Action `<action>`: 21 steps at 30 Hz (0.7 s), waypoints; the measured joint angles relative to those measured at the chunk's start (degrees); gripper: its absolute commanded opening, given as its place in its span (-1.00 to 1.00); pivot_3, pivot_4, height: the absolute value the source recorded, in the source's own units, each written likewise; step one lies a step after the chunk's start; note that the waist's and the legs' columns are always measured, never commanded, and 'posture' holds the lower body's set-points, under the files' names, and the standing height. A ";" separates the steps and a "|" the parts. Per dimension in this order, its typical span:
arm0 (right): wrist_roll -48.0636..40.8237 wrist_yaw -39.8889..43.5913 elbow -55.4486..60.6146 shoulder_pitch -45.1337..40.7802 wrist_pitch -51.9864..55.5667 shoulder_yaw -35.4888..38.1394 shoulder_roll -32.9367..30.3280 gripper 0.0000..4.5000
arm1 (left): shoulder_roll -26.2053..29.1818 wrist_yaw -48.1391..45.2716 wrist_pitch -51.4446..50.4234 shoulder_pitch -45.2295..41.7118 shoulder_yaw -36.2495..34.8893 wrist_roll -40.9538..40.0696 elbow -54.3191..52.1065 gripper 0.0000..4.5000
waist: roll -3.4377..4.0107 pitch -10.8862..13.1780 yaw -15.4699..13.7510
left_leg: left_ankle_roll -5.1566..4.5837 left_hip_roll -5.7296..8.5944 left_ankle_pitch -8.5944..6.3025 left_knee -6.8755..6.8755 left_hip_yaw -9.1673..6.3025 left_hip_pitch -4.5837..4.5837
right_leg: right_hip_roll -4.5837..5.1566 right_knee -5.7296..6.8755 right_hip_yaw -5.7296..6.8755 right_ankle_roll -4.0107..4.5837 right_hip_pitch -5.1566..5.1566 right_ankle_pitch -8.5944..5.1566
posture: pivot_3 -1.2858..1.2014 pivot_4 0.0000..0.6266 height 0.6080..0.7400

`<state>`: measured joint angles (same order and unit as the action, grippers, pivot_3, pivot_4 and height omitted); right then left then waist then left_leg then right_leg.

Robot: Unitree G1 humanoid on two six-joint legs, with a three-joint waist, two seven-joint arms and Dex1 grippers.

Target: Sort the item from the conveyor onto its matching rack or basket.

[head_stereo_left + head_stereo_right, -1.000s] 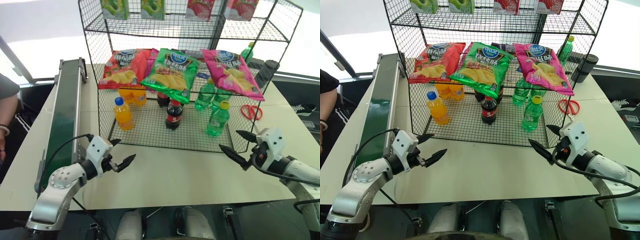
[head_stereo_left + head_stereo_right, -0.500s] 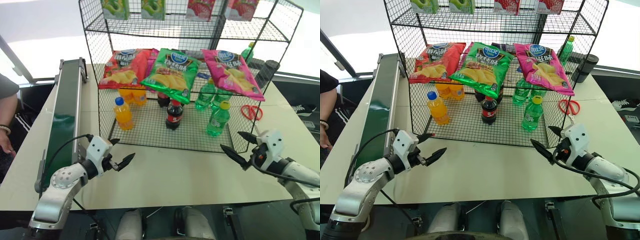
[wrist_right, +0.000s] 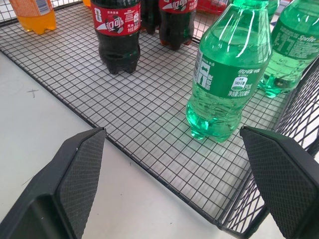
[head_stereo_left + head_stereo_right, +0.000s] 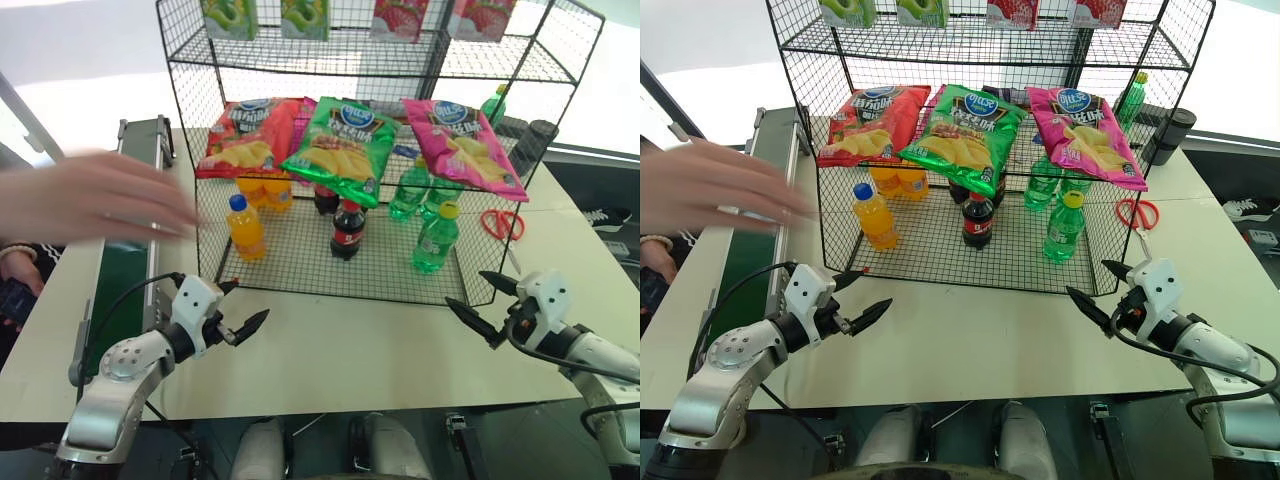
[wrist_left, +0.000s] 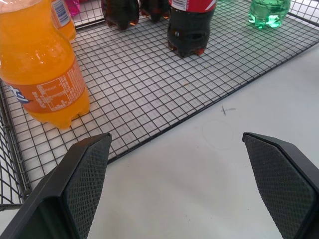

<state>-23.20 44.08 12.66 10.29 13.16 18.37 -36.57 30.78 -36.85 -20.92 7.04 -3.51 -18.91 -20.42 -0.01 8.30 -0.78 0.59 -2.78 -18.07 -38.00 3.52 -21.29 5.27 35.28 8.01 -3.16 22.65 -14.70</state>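
I see the left gripper [image 4: 243, 305] hovering over the table [image 4: 340, 340] near its front edge, just in front of the rack's front left corner, with its fingers spread wide and nothing between them. The right gripper [image 4: 494, 305] hovers near the rack's front right corner, its fingers equally spread and empty.

The green bottle with the yellow cap [image 4: 436, 239] stands upright on the bottom tier of the black wire rack [image 4: 300, 262], near that tier's front right corner. In the right wrist view it [image 3: 228, 82] sits beyond the two finger pads, closer to the right one. Behind it stand two green-capped green bottles [image 4: 410, 190].

A cola bottle [image 4: 347, 230] stands near the middle of the same tier, and an orange drink bottle [image 4: 246, 227] toward its left side. Three chip bags [image 4: 340, 146] lie on the tier above.

The conveyor [image 4: 130, 250] runs along the table's left edge. A person's blurred hand [image 4: 95, 198] reaches across above the belt, toward the rack's left side. Red scissors [image 4: 502, 222] lie on the table to the right of the rack.
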 measured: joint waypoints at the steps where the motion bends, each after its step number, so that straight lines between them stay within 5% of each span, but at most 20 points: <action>1: 0.02 0.02 -0.16 0.00 -0.03 -0.02 0.05 0.99 | -0.02 0.09 -0.01 0.00 -0.04 -0.13 0.00 1.00 | 0.00 0.00 0.00 | 0.00 0.00 0.00 0.00 0.00 0.00 | 0.00 0.00 0.00 0.00 0.00 0.00 | 0.03 -0.52 0.94; 21: 0.07 -1.78 0.75 -2.13 1.43 -2.04 0.07 0.99 | -0.60 0.92 0.10 0.03 -0.13 -0.49 -0.01 1.00 | 0.00 -0.01 -0.01 | 0.00 0.00 0.00 -0.01 0.01 0.00 | 0.00 0.00 0.00 0.00 0.00 0.00 | 0.03 -0.52 0.94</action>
<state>-23.14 42.30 13.41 8.15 14.59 16.33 -36.50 30.18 -35.93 -20.82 7.06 -3.65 -19.40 -20.42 -0.01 8.29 -0.79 0.59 -2.78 -18.07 -38.00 3.52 -21.29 5.28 35.29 8.01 -3.16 22.65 -14.70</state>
